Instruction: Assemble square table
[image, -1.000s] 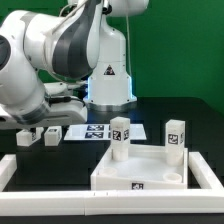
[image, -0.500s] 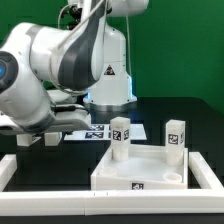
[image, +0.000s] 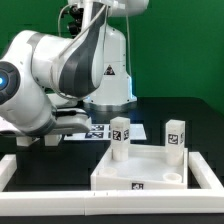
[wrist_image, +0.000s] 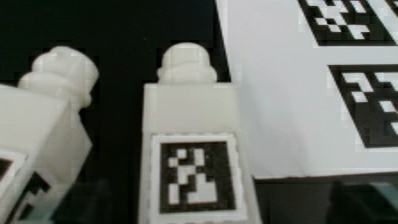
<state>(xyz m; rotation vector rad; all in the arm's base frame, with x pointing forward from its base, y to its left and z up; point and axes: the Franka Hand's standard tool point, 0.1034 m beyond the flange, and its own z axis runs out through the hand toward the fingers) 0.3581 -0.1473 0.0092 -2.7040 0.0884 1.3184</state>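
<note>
The white square table top (image: 140, 172) lies tray-side up at the exterior view's right. Two tagged legs (image: 119, 139) (image: 175, 133) stand upright at its far corners. Two loose white legs lie side by side on the black table. In the wrist view one leg (wrist_image: 189, 125) is central with its tag facing up, and the other (wrist_image: 43, 110) lies beside it. My gripper (wrist_image: 196, 205) is open, and its dark fingers (wrist_image: 80, 198) straddle the central leg's lower end with a gap on each side. In the exterior view the arm hides most of the gripper.
The marker board (wrist_image: 329, 90) lies close beside the central leg and also shows in the exterior view (image: 97, 131). A long low white border rail (image: 50, 196) runs along the front and the exterior view's left. The robot base stands behind.
The arm has swung lower, coming down over the two loose legs. The table top and its two upright legs have not moved.
</note>
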